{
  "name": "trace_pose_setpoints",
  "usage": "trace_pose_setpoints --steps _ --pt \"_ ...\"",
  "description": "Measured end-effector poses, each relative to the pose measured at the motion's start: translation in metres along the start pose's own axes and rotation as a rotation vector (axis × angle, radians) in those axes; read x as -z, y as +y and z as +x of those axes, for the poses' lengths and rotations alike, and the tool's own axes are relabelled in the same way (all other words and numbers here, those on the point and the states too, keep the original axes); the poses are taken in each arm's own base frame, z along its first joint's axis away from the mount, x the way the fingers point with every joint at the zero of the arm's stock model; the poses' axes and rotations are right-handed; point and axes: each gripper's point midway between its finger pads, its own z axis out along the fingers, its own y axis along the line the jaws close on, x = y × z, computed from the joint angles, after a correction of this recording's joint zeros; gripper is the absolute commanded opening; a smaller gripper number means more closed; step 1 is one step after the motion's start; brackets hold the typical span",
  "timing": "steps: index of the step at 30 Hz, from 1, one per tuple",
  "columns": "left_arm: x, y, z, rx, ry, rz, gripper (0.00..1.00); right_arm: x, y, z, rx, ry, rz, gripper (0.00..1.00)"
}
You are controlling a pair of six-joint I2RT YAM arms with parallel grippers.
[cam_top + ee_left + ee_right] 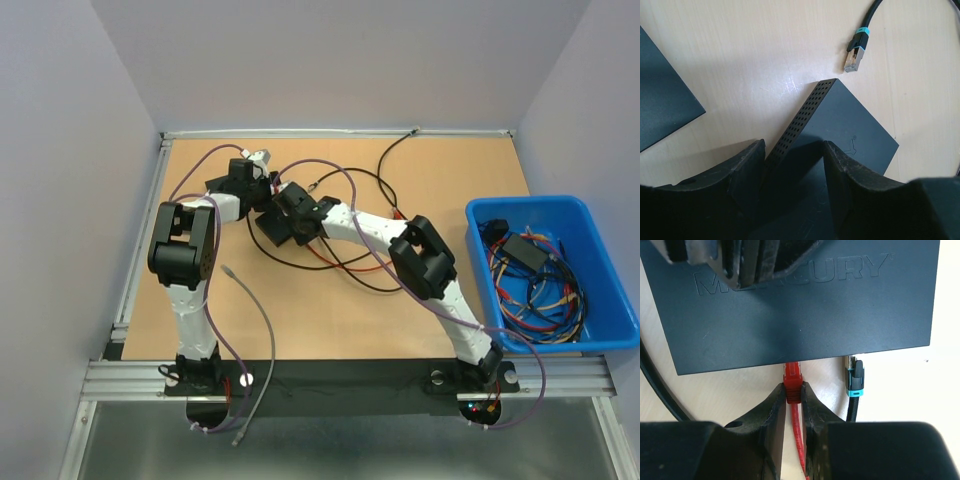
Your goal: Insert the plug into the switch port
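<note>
The black switch (805,310) lies on the wooden table, under both grippers in the top view (272,232). My right gripper (794,390) is shut on the red plug (793,382), whose tip sits at the switch's near edge. The red cable (799,440) trails back between the fingers. My left gripper (793,147) straddles a corner of the switch (840,130), with its jaws closed against the perforated side and the top. It also shows at the top left of the right wrist view (740,265).
A loose black cable with a teal-banded plug (855,377) lies beside the red plug, its tip at the switch edge; it also shows in the left wrist view (856,50). A blue bin (530,205) of cables stands at the right. A grey cable (262,320) runs to the near edge.
</note>
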Motion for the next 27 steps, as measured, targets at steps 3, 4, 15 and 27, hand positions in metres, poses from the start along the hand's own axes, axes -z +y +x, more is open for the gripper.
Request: trace_pose_setpoints --steps 3,4,15,27 --pt "-0.001 0.000 -0.002 -0.007 -0.003 0.000 0.58 -0.001 -0.002 -0.003 0.003 0.007 0.004 0.01" --pt "-0.002 0.000 -0.003 -0.008 -0.004 0.000 0.58 -0.001 -0.002 -0.005 0.004 0.008 0.004 0.01" --pt "-0.006 0.003 -0.011 -0.036 -0.030 -0.024 0.57 -0.002 -0.009 -0.019 0.008 0.020 0.009 0.00" --pt "-0.008 0.008 -0.022 -0.075 -0.065 -0.065 0.57 -0.003 -0.010 -0.034 -0.004 -0.012 -0.011 0.00"
